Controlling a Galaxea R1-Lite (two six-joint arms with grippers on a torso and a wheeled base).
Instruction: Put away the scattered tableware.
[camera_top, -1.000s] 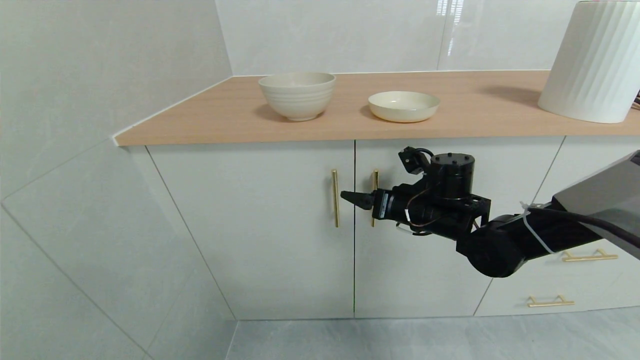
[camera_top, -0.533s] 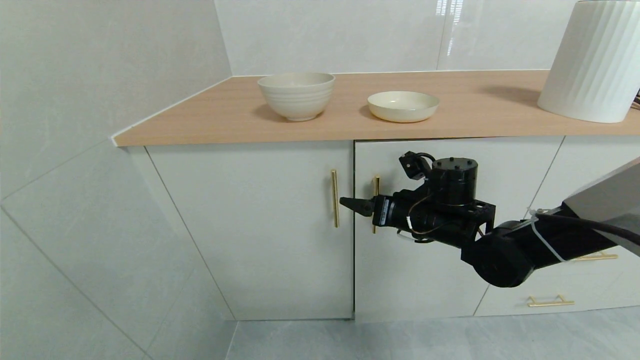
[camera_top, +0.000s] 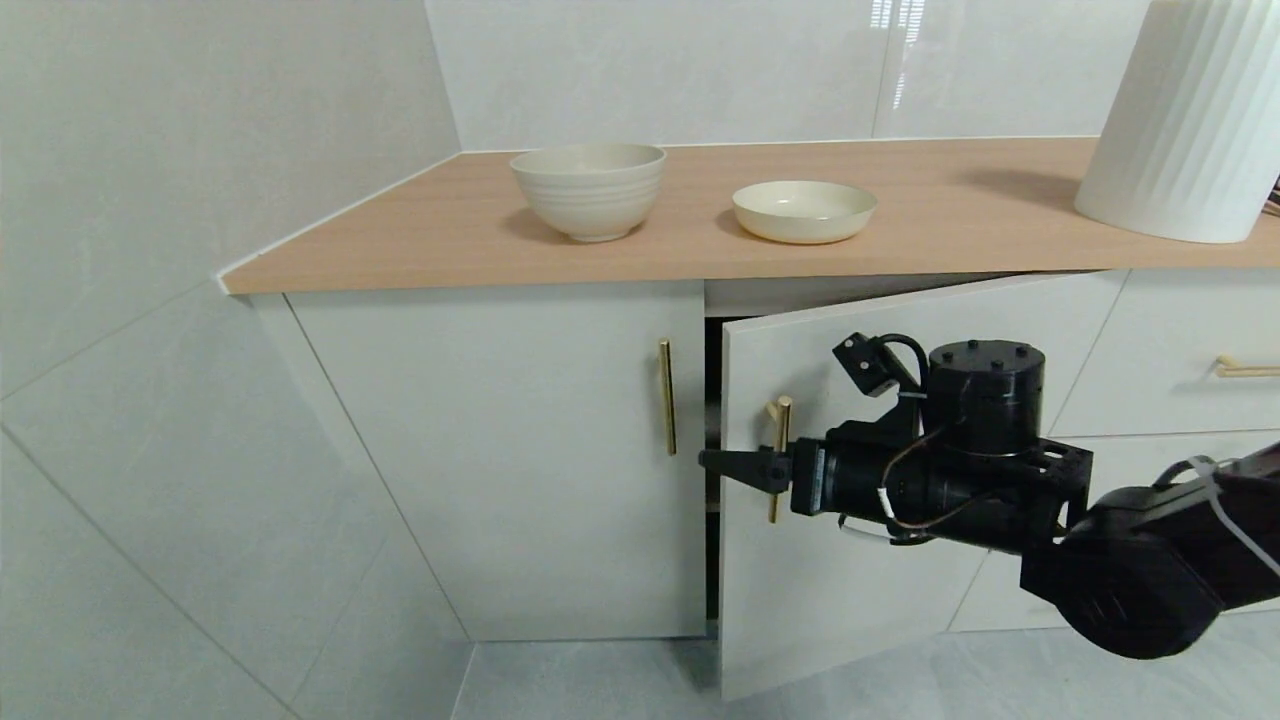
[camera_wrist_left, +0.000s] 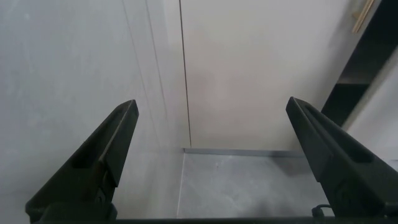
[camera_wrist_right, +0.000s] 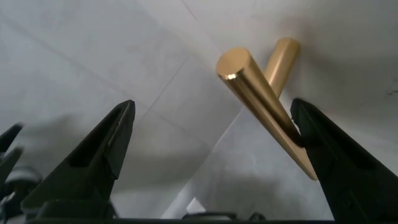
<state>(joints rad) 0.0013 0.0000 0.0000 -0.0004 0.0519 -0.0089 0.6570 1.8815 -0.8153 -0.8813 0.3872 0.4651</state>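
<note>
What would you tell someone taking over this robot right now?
The left gripper is open and empty, facing the left cabinet door.
The right gripper is open, with the gold handle of the right door between its fingers.
The bowl and shallow dish sit apart on the countertop.
Done: right door partly open.
Left: probably open it wider, then put both pieces inside.

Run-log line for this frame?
right gripper: open around door handle | left gripper: open | cabinet door: ajar | bowl, dish: on counter
</note>
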